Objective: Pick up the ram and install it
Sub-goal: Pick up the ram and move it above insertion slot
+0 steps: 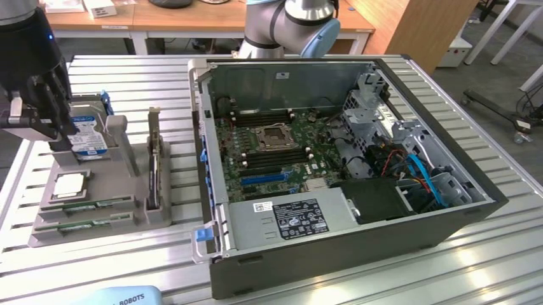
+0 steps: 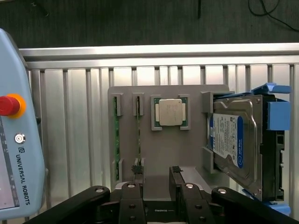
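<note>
Grey parts tray (image 1: 102, 184), exterior view: ram (image 1: 85, 206) slotted at the end nearest the camera, gripper (image 1: 47, 130) over the hard drive (image 1: 85, 136) end. Wrist view: gripper (image 2: 156, 171) released, empty, one fingertip (image 2: 137, 169) at a ram (image 2: 138, 135) stick's end; CPU (image 2: 170, 112) alongside.

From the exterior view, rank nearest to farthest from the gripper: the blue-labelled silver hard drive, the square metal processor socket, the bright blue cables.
1. Blue-labelled silver hard drive, in the grey tray beside the gripper.
2. Square metal processor socket, on the green motherboard.
3. Bright blue cables, at the exterior view's right.
</note>
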Action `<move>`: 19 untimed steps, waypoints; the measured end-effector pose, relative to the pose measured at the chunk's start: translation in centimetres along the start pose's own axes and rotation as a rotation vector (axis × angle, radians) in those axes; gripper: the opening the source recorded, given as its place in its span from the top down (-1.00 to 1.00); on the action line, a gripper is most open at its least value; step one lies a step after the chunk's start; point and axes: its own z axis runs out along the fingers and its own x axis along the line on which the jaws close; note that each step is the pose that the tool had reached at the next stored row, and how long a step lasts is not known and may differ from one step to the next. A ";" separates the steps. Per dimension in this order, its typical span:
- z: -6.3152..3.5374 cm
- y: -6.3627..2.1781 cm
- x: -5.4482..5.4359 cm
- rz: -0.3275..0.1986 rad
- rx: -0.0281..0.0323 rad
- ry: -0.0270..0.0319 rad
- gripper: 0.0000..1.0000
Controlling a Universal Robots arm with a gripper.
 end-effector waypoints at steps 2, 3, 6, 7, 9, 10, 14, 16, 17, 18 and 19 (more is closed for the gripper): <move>0.21 0.00 0.0 -0.005 0.0002 0.0002 0.29; 0.30 -0.01 0.0 -0.008 0.0006 0.0003 0.29; 0.47 -0.01 0.0 -0.020 0.0006 0.0007 0.29; 0.48 -0.01 0.0 -0.021 0.0005 0.0008 0.29; 0.56 -0.01 0.0 -0.022 0.0009 0.0006 0.29; 0.65 -0.01 0.0 -0.023 0.0010 0.0005 0.29; 1.09 -0.03 0.0 -0.026 0.0007 0.0008 0.29; 1.31 -0.04 0.0 -0.027 0.0008 0.0008 0.29; 1.43 -0.04 0.0 -0.028 0.0008 0.0008 0.29; 1.54 -0.04 0.0 -0.029 0.0008 0.0008 0.29; 1.65 -0.04 0.0 -0.029 0.0008 0.0008 0.29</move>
